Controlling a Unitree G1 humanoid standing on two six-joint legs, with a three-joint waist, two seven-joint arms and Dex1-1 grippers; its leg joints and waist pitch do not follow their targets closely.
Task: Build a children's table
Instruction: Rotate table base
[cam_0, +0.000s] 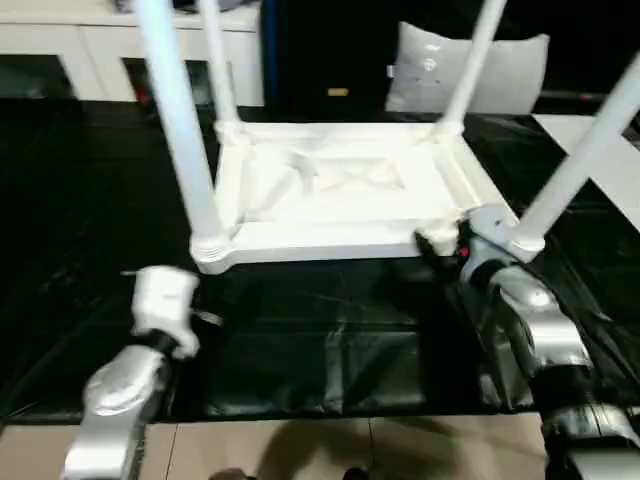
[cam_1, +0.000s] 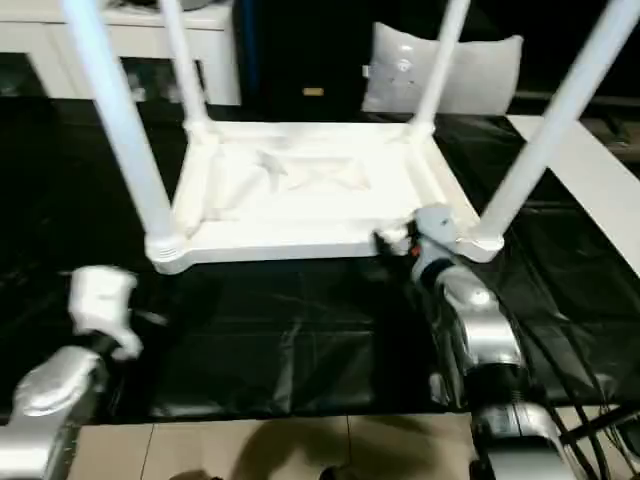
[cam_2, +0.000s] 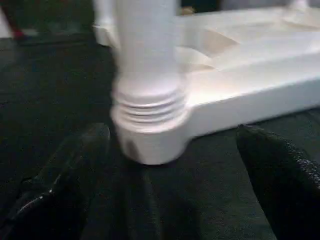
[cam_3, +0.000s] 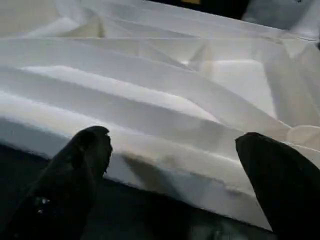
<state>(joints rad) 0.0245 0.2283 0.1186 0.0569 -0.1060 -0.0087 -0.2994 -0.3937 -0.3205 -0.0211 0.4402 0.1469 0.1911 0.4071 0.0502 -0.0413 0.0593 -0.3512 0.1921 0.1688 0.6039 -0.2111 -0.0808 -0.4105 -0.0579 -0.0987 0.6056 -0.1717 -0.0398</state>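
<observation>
**Children's table, inverted, four legs fitted**

Item: children's table (cam_0: 330, 190), all white, lying top-down on the black sheet (cam_0: 300, 340) that covers the counter, ribbed underside facing up. Four tapered legs rise from the rounded corner sockets: near-left leg (cam_0: 180, 130), far-left leg (cam_0: 218, 60), far-right leg (cam_0: 470, 65), near-right leg (cam_0: 585, 150).

Left gripper (cam_2: 165, 165): released, its two black fingers (cam_2: 70, 175) spread wide, nothing between them. It sits near the near-left corner socket (cam_2: 150, 135), apart from it, where the leg's ribbed base meets the socket.

Right gripper (cam_3: 175, 165): released, fingers (cam_3: 85, 160) well apart, held at the near edge of the tabletop (cam_3: 150, 150) beside the near-right corner; contact with the edge cannot be told.

Surroundings: white cabinet (cam_0: 70, 50) with glass doors behind the counter at left; grey cushion (cam_0: 440, 65) behind at right; a white board (cam_1: 600, 200) along the counter's right side.
</observation>
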